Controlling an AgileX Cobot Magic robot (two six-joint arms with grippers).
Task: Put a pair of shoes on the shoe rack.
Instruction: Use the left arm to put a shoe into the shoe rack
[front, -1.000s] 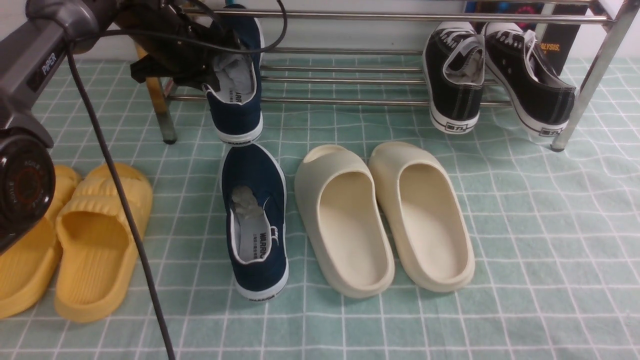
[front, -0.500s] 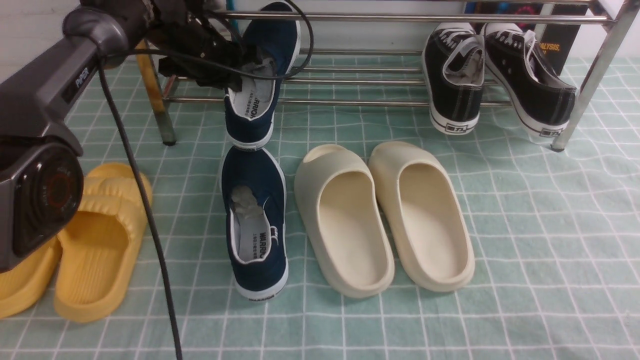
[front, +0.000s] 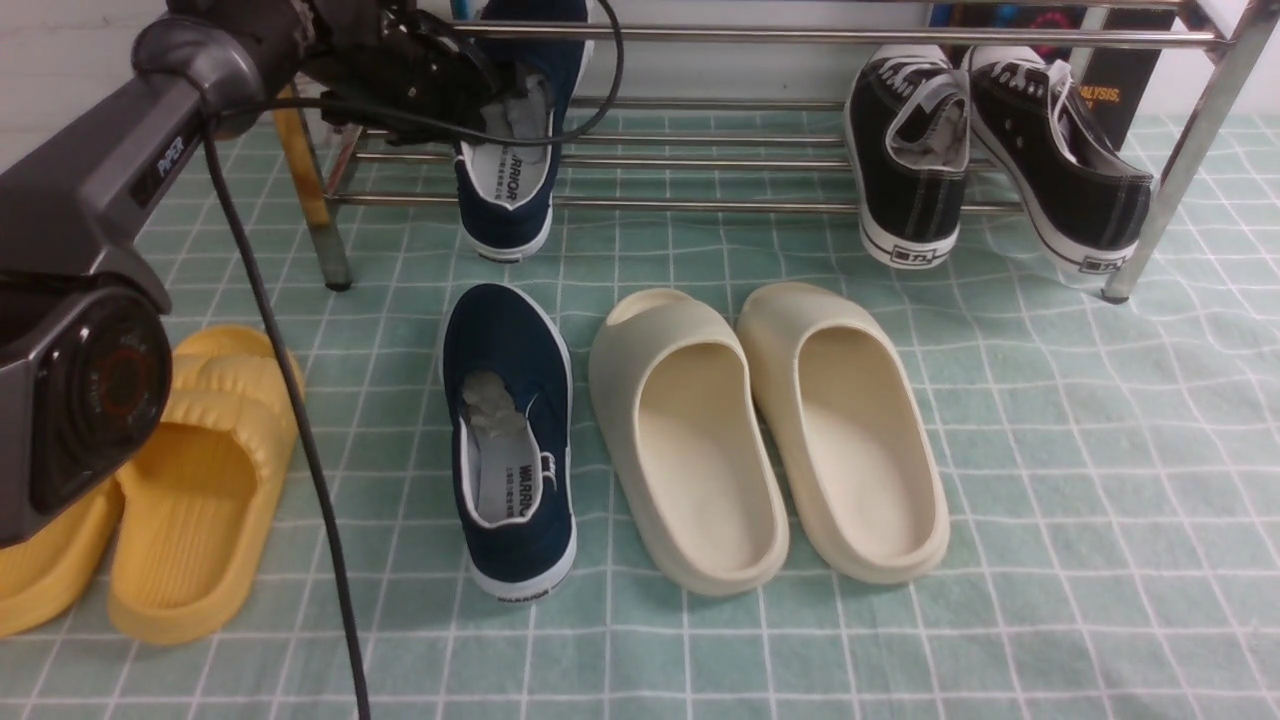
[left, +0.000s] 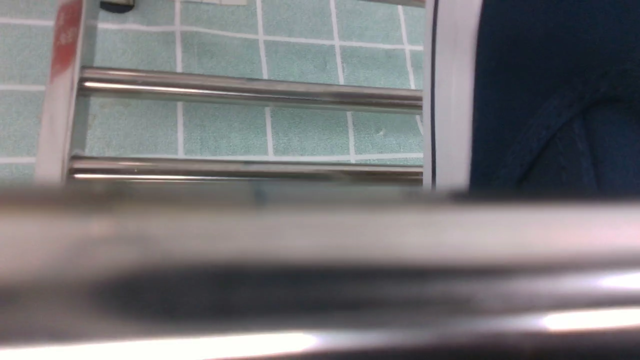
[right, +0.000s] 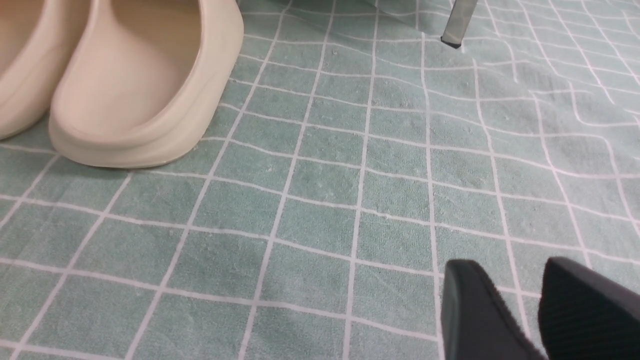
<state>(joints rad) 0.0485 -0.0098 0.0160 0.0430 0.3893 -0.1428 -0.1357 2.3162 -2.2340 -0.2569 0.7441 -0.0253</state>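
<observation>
The left gripper (front: 500, 105) reaches in at the left end of the shoe rack (front: 750, 204), and it is clenched on the collar of the first navy shoe (front: 510, 200). Its fingertips are tucked into the shoe's opening, so I can't quite make out how deep the grip goes. That shoe is held tilted over the rack's lower bars with its toe pointing toward the wall and its white heel hanging just past the front bar, above the surface (front: 1100, 500), which is a green checked cloth. From the left wrist view a blurred chrome bar fills the lower half of the picture. Beyond it are two thinner bars of the rack and the shoe's navy canvas (left: 550, 100), edged by its white sole.

The second navy shoe (front: 510, 350) sits on the cloth in front of the rack, almost in line with the first one and apart from it, heel toward me, with its grey insole showing. Just beside it on the right stands a pair of cream slides (front: 690, 440). A pair of yellow slides (front: 200, 470) lies well off to the left, partly behind the arm. Two black sneakers (front: 905, 200) lean on the right end of the rack's lower bars.

The right gripper (right: 512, 267) hangs low over bare cloth, its two dark fingers parted with nothing between them.
</observation>
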